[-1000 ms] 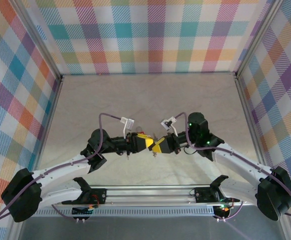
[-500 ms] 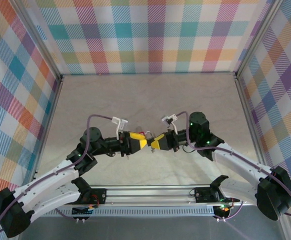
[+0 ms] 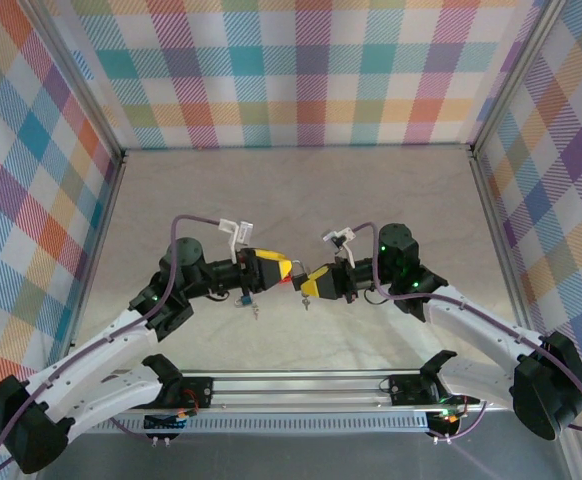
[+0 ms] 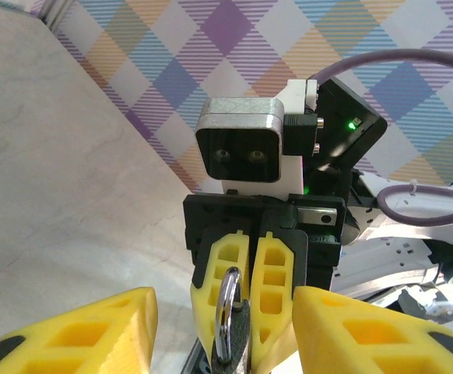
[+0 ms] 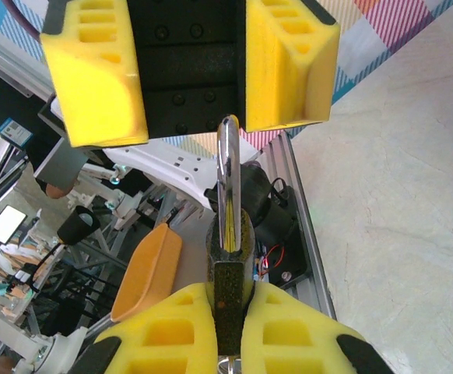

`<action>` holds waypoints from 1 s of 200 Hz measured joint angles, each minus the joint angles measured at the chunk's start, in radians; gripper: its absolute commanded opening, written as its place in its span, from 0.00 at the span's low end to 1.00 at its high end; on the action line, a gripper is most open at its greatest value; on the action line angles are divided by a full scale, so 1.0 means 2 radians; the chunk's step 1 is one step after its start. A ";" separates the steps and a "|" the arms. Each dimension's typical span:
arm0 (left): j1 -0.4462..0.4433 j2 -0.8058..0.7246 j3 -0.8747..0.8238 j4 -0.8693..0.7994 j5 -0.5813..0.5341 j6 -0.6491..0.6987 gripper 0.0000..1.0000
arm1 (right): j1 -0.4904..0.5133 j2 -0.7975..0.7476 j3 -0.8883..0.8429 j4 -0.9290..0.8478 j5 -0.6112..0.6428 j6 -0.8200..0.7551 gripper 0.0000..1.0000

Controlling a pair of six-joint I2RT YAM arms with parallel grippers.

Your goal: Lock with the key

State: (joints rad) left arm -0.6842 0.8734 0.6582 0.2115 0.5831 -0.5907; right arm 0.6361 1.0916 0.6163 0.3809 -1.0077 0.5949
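Note:
A dark padlock (image 5: 230, 284) with a silver shackle (image 5: 227, 175) is held off the table, my right gripper (image 5: 230, 300) shut on its body. My left gripper (image 4: 225, 312) stands open, its yellow fingers (image 5: 94, 74) on either side of the shackle's end without touching it. From above, the left gripper (image 3: 287, 272) and right gripper (image 3: 313, 287) face each other tip to tip. A thin metal ring (image 5: 238, 368) peeks out under the padlock body. A small key shows below the right gripper.
The beige table (image 3: 301, 195) stretches away behind both arms. Plaid walls (image 3: 291, 70) close in the back and both sides. A metal rail (image 3: 301, 385) runs along the near edge between the arm bases.
My left gripper has opened and drawn back to the left, off the padlock. The left arm has swung leftward. The right gripper and the padlock have hardly moved.

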 measured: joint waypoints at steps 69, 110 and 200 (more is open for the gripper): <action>0.000 0.024 0.022 -0.032 0.041 0.017 0.40 | 0.002 0.000 0.000 0.000 0.000 0.000 0.00; 0.001 0.029 0.022 -0.034 0.045 0.018 0.32 | 0.006 0.000 0.000 0.000 -0.004 0.000 0.00; 0.006 0.032 0.023 -0.033 0.057 0.019 0.00 | 0.009 0.004 0.000 0.000 -0.007 0.001 0.00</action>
State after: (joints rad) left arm -0.6716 0.9379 0.7036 0.1448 0.6964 -0.5529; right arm 0.6540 1.1004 0.6167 0.3805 -1.0214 0.5976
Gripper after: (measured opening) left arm 0.050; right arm 0.110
